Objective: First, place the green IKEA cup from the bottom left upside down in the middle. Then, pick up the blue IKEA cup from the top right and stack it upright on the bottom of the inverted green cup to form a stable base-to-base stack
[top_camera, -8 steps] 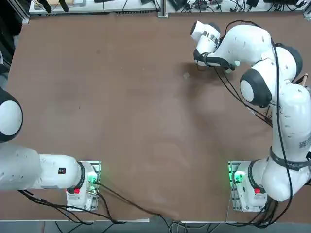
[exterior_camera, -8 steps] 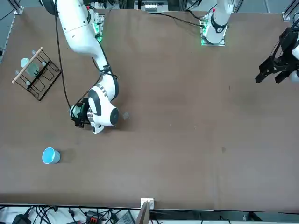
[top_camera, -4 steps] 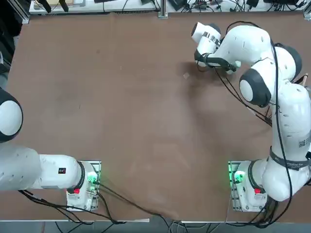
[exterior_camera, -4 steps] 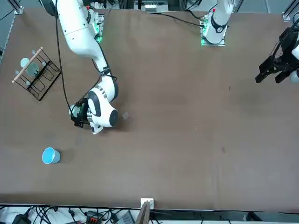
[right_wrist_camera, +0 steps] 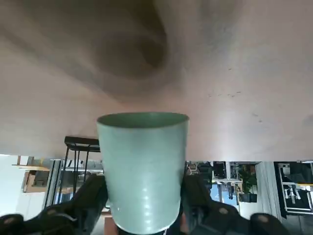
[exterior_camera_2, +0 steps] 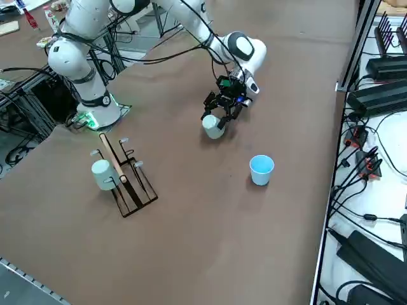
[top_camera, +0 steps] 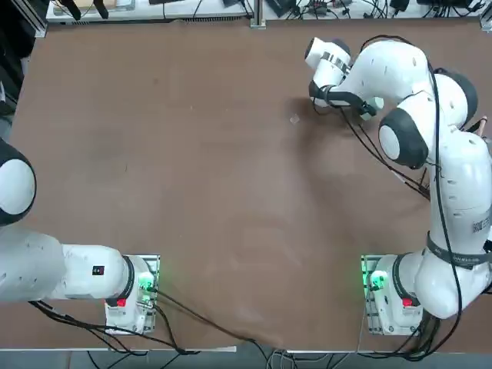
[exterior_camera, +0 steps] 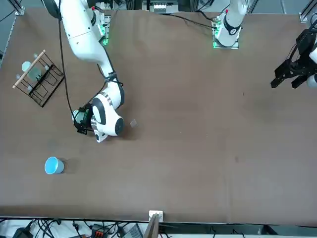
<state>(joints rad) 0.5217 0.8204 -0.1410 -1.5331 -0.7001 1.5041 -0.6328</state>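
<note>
right tool [right_wrist_camera: 144, 215]: clamped around green cup [right_wrist_camera: 143, 169], fingers wide on both sides
green cup: lifted off worktop [exterior_camera_2: 191, 210]
blue cup [exterior_camera_2: 261, 169]: upright, apart

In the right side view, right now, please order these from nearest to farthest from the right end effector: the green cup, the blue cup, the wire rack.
1. The green cup: between the fingers of the right end effector.
2. The blue cup: standing apart on the table, toward the cable-side edge.
3. The wire rack: on the opposite side, carrying another pale cup.
</note>
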